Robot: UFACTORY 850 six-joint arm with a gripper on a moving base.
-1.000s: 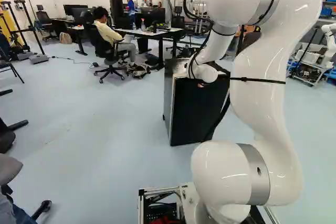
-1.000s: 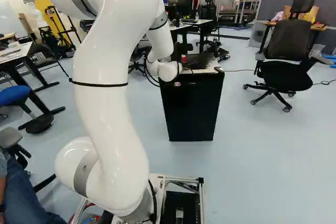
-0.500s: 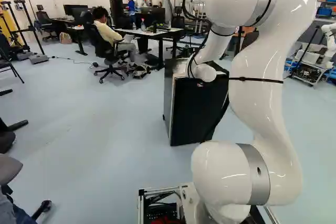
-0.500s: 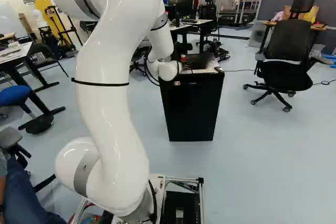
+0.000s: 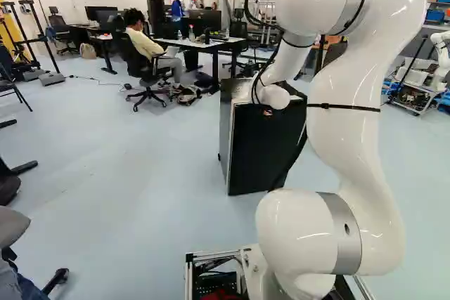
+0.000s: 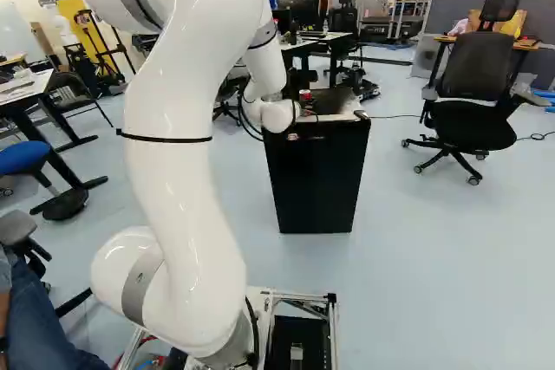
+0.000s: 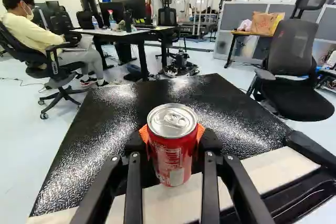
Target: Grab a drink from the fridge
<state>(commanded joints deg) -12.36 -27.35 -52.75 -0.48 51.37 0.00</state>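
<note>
Jaws are clamped on the red can (image 7: 173,153), no question: it's pinched from both sides, with the orange pads (image 7: 144,133) pressed in. The can is held upright, silver lid and pull tab showing, over the near edge of the black fridge (image 6: 316,175), right where a pale strip (image 7: 281,169) runs along it. Whether its base is touching the top can't be told from these angles.

The white arm (image 6: 178,171) is stretched out to the fridge, its far end by the fridge's upper front edge. As for the rest of the room, a black office chair (image 6: 473,97) is parked to the right of the fridge in the right base view, and a desk (image 7: 123,31) with bottles and monitors can be seen beyond it in the wrist view.
</note>
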